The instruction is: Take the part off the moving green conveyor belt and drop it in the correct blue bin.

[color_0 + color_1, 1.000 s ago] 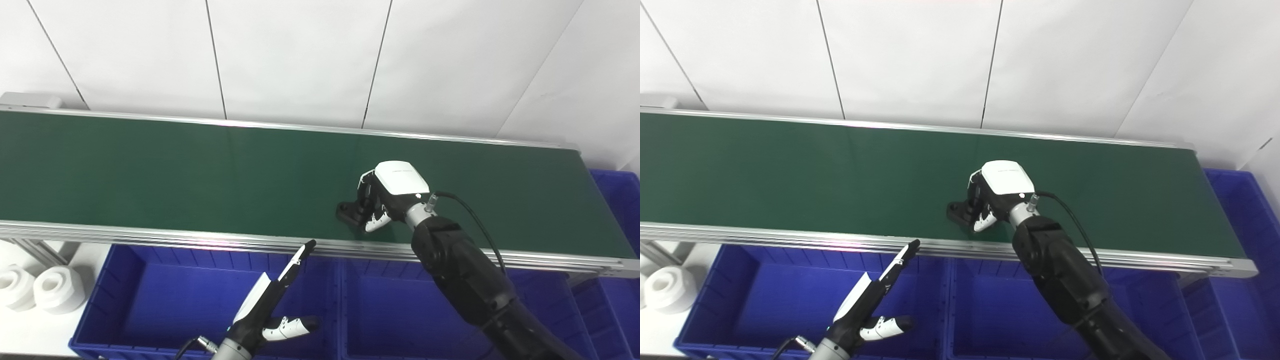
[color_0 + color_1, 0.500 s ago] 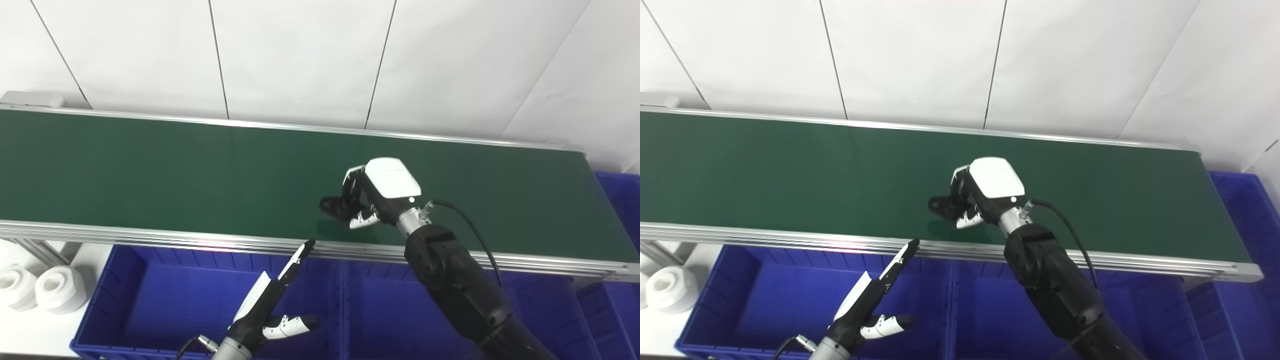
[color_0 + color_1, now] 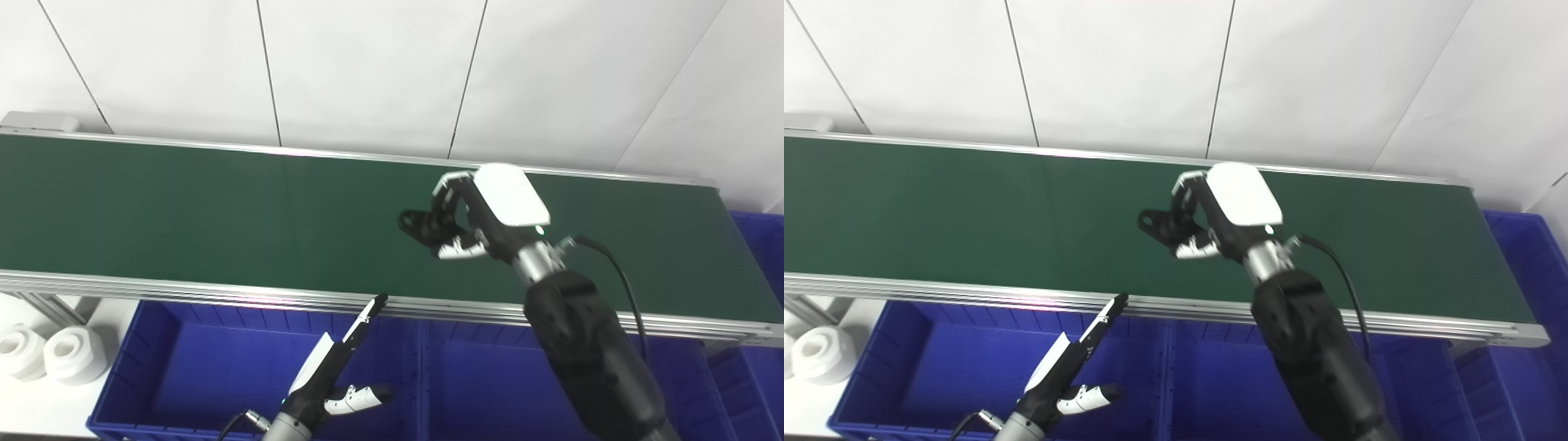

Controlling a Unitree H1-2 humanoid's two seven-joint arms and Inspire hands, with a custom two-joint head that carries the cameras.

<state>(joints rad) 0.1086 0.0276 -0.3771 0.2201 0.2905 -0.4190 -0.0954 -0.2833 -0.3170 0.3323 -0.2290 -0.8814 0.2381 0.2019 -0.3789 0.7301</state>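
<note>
Small black part (image 3: 421, 224) with a ring-shaped end — aloft above the green conveyor belt (image 3: 184, 214)

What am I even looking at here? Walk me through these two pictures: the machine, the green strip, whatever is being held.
Both pictures come from two cameras side by side on a humanoid robot's head, so they show one scene from slightly different spots. The long green strip is a conveyor belt with metal rails. Below its near edge sit blue bins; nothing shows inside them. The black arm coming in from the right ends in the right hand, white-backed, its fingers closed on a small black part, apparently raised above the belt. The left hand waits over a bin, fingers apart, holding nothing. Two white ring-shaped pieces sit at far left.
</note>
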